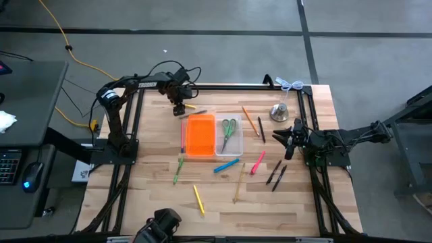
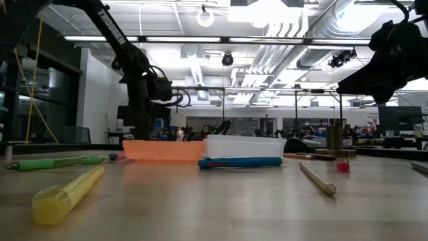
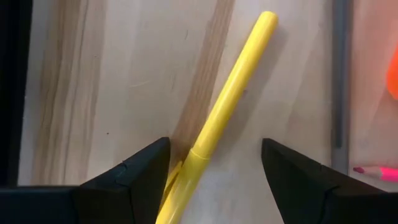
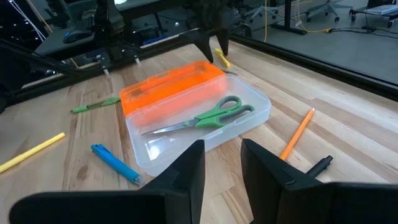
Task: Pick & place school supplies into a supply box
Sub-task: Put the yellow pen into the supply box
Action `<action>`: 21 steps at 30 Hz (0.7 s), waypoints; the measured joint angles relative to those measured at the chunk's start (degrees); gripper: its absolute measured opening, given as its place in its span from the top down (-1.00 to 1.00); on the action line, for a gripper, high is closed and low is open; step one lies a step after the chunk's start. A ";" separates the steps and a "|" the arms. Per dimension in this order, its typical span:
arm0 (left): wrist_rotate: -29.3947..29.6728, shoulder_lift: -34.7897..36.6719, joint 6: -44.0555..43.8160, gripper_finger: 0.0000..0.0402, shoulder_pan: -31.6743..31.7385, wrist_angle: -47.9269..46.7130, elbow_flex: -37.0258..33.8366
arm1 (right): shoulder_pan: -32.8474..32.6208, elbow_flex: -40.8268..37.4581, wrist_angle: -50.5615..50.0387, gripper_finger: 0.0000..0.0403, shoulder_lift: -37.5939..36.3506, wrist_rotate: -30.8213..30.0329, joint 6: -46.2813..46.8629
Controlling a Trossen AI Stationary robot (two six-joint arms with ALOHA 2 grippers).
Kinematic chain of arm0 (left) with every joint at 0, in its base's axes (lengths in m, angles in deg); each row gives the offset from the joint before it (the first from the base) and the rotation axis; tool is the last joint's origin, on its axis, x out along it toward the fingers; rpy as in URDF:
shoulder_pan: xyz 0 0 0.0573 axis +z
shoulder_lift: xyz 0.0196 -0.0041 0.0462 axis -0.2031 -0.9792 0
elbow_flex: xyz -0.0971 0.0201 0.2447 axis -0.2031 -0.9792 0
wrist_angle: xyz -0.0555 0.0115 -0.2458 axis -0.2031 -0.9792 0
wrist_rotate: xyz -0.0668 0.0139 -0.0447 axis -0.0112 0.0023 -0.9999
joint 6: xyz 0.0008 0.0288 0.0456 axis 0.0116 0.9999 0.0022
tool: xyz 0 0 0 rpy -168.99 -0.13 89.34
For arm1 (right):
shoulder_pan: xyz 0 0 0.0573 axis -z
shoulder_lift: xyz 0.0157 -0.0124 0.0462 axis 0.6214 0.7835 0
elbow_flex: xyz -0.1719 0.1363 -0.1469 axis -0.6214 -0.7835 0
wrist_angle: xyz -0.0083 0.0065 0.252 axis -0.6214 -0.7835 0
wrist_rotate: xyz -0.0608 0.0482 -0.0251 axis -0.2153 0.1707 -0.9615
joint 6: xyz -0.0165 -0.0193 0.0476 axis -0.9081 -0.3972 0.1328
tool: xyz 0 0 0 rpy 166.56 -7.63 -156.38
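The supply box lies near the table's middle, its orange half [image 1: 200, 135] beside its clear half [image 1: 228, 138]. The green-handled scissors [image 4: 205, 117] lie flat in the clear half. Just beyond the box's far end a yellow marker [image 3: 230, 93] lies flat on the wood. My left gripper [image 3: 214, 155] points down over it, open, one finger on either side of the marker's lower part. In the high view this gripper [image 1: 179, 108] stands at the far left of the box. My right gripper [image 1: 287, 138] waits at the table's right, open, with nothing between its fingers [image 4: 222, 168].
Loose supplies lie on the near side of the box: a green pen [image 1: 178, 169], a blue marker [image 1: 226, 165], a pink one [image 1: 258, 163], a tan pencil [image 1: 239, 182], a yellow pen [image 1: 198, 199], black pens [image 1: 275, 174]. An orange pencil [image 1: 250, 119] and a silver bell [image 1: 279, 112] lie far right.
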 joint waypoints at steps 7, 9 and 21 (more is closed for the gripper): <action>-0.03 -0.73 -0.04 -0.41 0.00 0.28 -0.08 | -0.01 0.00 0.00 0.59 0.00 -0.16 1.05; 0.56 -0.76 -0.07 -0.42 0.00 0.37 -0.11 | 0.00 0.00 0.00 0.59 0.00 -0.17 1.05; 1.36 -0.85 -0.22 -0.43 -0.02 0.52 -0.20 | -0.01 0.00 0.00 0.59 0.00 -0.20 1.04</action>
